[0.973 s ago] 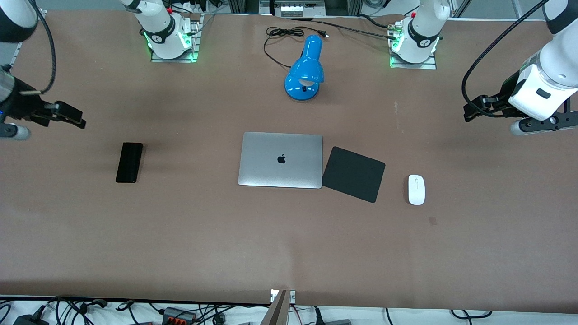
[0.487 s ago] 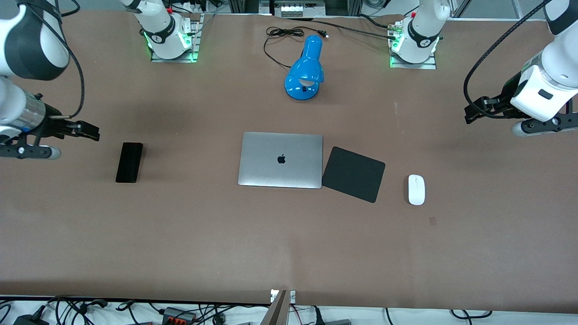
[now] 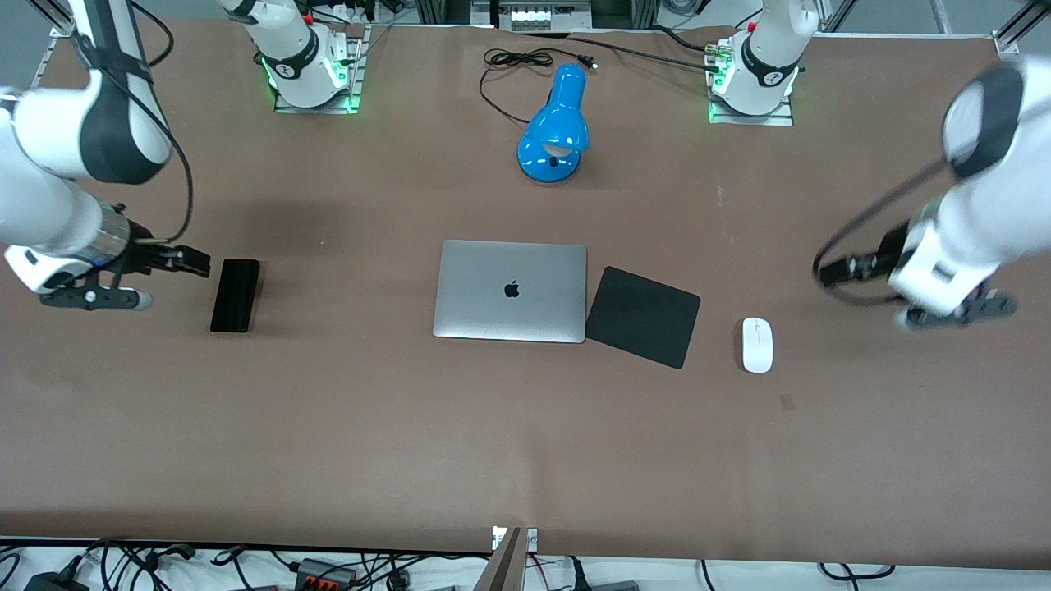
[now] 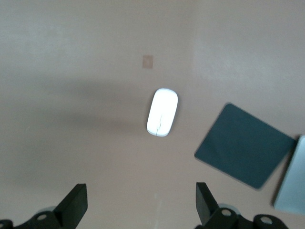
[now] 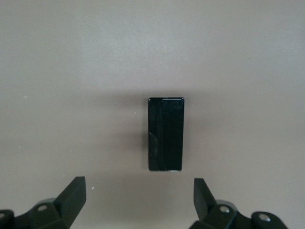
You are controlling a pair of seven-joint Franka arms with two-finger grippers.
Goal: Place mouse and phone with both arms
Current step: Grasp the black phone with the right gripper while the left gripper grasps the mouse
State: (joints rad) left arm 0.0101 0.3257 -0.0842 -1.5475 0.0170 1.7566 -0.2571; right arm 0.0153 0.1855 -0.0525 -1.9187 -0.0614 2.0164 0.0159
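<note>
I see a matt brown table (image 3: 525,443), smooth and paper-like, carrying a laptop (image 3: 510,290) whose lid looks like brushed silver metal with a satin finish. The phone (image 3: 235,295) reads as glossy black glass with faint reflections in my right wrist view, the mouse (image 3: 757,345) as smooth, shiny white plastic, and the pad (image 3: 643,316) as matt black, cloth-like material. The lamp (image 3: 557,125) has a glossy blue finish with highlights, and both arms show smooth white plastic shells with black bands and matt black grippers.
</note>
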